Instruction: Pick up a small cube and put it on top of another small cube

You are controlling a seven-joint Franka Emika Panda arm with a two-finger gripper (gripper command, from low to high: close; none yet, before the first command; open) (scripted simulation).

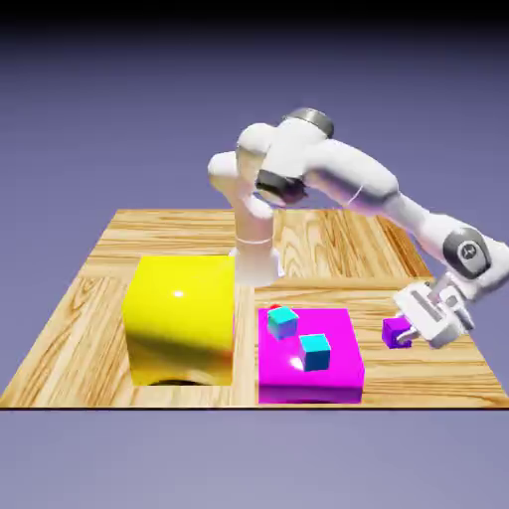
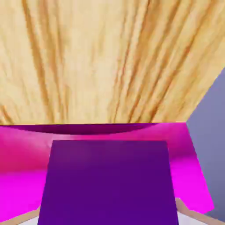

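Nearest us, at the desk's near edge, a large magenta block (image 1: 310, 390) lies right of the middle, with two small cyan cubes on top: one (image 1: 315, 353) nearer, the other (image 1: 283, 321) farther and to the left. At the left stands a bulky yellow block (image 1: 180, 320). To the right of the magenta block, apart from it, we see the small purple cube (image 1: 396, 333) at the end effector (image 1: 406, 336), which is closed on it, the arm leaning in from the right. In the hand view the cube looms large and dark between the fingertips. A bit of something red (image 1: 273, 307) peeks out behind the farther cyan cube.

We judge that the cube is already gripped and lifted and carrying it to another cube is next. The hand is strongly tilted, so the cube could twist or slip while it is carried. Carried too low, it could strike the magenta block or knock a cyan cube away; set down tilted, it could slide off its partner.

The desk (image 1: 75, 343) is pale wood with streaky brown grain. Far back on it stands the white arm's base (image 1: 255, 266), before a plain blue-violet backdrop (image 1: 89, 119) that darkens to black above.
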